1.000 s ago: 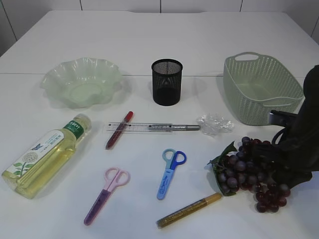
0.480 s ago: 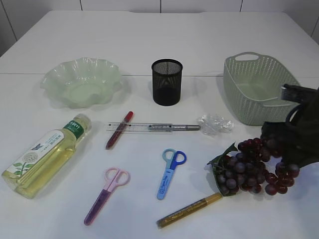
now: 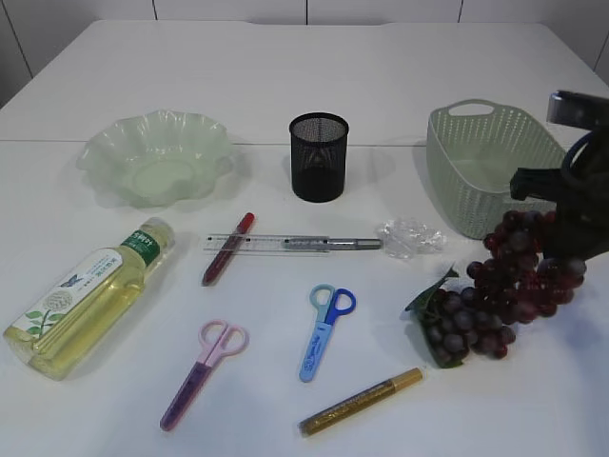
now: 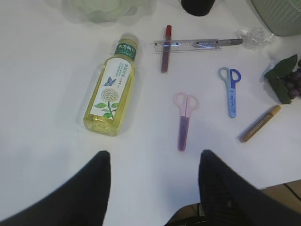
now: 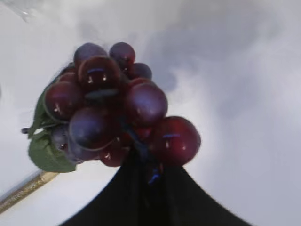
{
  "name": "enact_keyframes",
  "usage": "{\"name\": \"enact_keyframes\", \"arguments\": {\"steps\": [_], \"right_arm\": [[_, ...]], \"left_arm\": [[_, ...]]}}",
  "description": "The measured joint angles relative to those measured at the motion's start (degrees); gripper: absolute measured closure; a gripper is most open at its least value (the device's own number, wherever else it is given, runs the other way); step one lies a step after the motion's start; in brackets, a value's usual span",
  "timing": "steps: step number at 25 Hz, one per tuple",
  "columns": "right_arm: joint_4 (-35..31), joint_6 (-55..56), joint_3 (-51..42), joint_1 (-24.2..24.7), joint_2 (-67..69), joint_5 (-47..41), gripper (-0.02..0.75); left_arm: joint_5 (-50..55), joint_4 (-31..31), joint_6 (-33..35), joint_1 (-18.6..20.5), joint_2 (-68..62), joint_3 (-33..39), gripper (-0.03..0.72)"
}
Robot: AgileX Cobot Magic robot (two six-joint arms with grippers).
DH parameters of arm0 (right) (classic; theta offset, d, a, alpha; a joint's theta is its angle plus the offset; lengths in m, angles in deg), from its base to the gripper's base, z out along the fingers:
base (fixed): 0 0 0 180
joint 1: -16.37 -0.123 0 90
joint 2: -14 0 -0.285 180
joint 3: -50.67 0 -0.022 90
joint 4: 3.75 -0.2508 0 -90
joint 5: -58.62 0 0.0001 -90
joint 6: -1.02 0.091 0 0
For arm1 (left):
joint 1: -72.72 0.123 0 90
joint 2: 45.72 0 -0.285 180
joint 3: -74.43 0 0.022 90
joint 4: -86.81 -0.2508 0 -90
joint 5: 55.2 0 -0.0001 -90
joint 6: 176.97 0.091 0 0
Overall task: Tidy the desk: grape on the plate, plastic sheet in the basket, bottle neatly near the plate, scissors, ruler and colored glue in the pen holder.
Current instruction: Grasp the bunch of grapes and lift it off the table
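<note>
My right gripper (image 3: 559, 249) is shut on the leafless end of the dark red grape (image 3: 495, 297) bunch, which hangs slanting with its leafy end low by the table. The right wrist view shows the grapes (image 5: 117, 108) right at the shut gripper (image 5: 151, 172). My left gripper (image 4: 153, 157) is open and empty above the table's front edge. The bottle (image 3: 90, 293) lies on its side at the left. The ruler (image 3: 271, 244) lies mid-table with a red glue pen (image 3: 226, 249) across it. The plastic sheet (image 3: 411, 238) is crumpled beside the basket (image 3: 495, 167).
The green wavy plate (image 3: 157, 157) sits back left and the black mesh pen holder (image 3: 319, 157) back centre. Blue scissors (image 3: 325, 328), pink scissors (image 3: 202, 371) and a gold glue pen (image 3: 362, 402) lie toward the front. A silver pen (image 3: 343, 244) rests along the ruler.
My right gripper has risen and moved back toward the basket, lifting the grape bunch up from the table. The other objects have not moved.
</note>
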Motion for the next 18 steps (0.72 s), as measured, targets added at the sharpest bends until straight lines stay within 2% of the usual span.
{"name": "enact_keyframes", "arguments": {"steps": [5, 11, 18], "right_arm": [[0.4, -1.1, 5.1, -0.7, 0.0, -4.4, 0.670], [1.0, -1.3, 9.6, -5.4, 0.0, -7.7, 0.672], [1.1, -1.4, 11.1, -8.3, -1.9, -10.4, 0.672]], "left_arm": [[-0.1, 0.0, 0.0, 0.0, 0.0, 0.0, 0.255], [-0.2, 0.0, 0.0, 0.0, 0.0, 0.0, 0.256], [-1.0, 0.0, 0.0, 0.0, 0.0, 0.0, 0.256]]}}
